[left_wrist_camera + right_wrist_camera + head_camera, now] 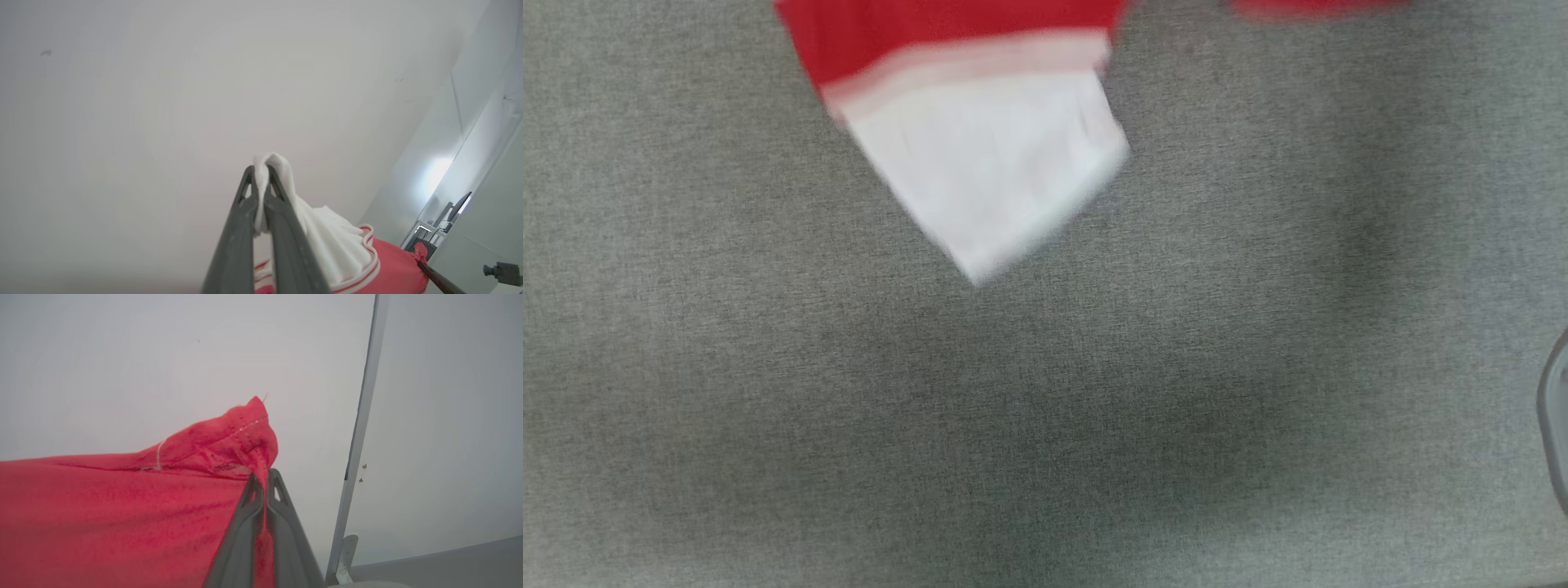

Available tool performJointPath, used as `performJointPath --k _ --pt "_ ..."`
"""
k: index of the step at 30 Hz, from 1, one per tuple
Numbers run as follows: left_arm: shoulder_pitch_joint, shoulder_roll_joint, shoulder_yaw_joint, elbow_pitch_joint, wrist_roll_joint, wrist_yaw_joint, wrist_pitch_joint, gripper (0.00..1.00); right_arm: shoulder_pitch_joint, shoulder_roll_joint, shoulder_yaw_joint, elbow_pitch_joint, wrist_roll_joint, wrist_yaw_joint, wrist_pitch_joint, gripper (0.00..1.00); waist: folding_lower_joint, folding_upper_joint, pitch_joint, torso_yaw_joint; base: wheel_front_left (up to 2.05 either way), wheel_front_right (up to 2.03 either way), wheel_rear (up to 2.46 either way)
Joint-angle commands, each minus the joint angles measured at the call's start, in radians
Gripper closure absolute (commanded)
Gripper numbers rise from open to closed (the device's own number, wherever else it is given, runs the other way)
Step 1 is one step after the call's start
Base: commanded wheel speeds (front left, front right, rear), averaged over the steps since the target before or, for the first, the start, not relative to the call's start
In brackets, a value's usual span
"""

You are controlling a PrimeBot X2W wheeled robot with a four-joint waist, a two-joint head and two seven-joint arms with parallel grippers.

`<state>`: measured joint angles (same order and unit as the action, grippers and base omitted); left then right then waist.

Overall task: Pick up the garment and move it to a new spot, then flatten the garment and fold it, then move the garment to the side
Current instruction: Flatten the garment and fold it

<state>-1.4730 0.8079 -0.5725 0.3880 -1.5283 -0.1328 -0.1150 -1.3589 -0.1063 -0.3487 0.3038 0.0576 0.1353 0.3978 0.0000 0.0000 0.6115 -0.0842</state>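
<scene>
Red white-sleeved jersey T-shirt [980,163] hangs over grey cloth tabletop [768,408]. Left gripper [258,173] jaws clamped on its white sleeve, right gripper [263,479] jaws clamped on a red hem corner. Both pinches look thin: a slip would likely drop it crumpled.

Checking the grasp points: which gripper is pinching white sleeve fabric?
The left gripper; its jaws clamp the white sleeve of the garment, while the right gripper grips red fabric.

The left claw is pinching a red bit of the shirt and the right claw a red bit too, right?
Not quite. The left claw pinches a white bit of the shirt, as the left wrist view shows. The right claw does pinch a red bit.
</scene>
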Motion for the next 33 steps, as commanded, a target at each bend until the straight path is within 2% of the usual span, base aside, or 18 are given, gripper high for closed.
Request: performJointPath --k 1,7,10,18,24,25,30,33 --pt "-0.038 0.02 0.03 0.021 0.011 0.004 -0.019 1.0 -0.018 -0.011 -0.024 0.01 -0.021 -0.008 -0.027 1.0 0.0 0.0 -0.006 -0.005 0.0 0.0 0.0" --pt "-0.117 -0.016 0.065 0.002 -0.036 0.004 -0.04 1.0 -0.068 0.006 -0.056 0.053 -0.057 -0.009 -0.161 1.0 0.0 0.0 -0.031 -0.001 0.0 0.0 0.0" --pt "-0.023 -0.011 0.038 -0.06 -0.06 0.004 -0.015 1.0 -0.026 0.003 -0.032 0.098 -0.063 -0.008 -0.167 1.0 0.0 0.0 -0.04 0.01 0.0 0.0 0.0" --pt "0.353 0.0 0.05 -0.247 -0.115 0.003 -0.083 1.0 0.187 -0.019 0.044 0.107 0.006 -0.007 -0.169 1.0 0.0 0.0 -0.064 0.035 0.0 0.0 0.0" --pt "0.716 -0.022 0.063 -0.392 -0.049 0.003 -0.144 1.0 0.488 -0.031 0.103 -0.047 0.109 -0.007 -0.151 1.0 0.0 0.0 -0.101 0.063 0.0 0.0 0.0" --pt "0.716 -0.022 0.063 -0.392 -0.049 0.003 -0.144 1.0 0.488 -0.031 0.103 -0.047 0.109 -0.007 -0.151 1.0 0.0 0.0 -0.101 0.063 0.0 0.0 0.0" --pt "0.98 -0.075 0.078 -0.505 0.006 0.003 -0.151 1.0 0.799 -0.039 0.116 -0.265 0.195 -0.005 -0.105 1.0 0.0 0.0 -0.132 0.095 0.0 0.0 0.0" --pt "1.118 -0.088 0.101 -0.58 0.032 0.003 -0.151 1.0 0.977 -0.024 0.08 -0.405 0.243 -0.005 -0.074 1.0 0.0 0.0 -0.142 0.109 0.0 0.0 0.0"
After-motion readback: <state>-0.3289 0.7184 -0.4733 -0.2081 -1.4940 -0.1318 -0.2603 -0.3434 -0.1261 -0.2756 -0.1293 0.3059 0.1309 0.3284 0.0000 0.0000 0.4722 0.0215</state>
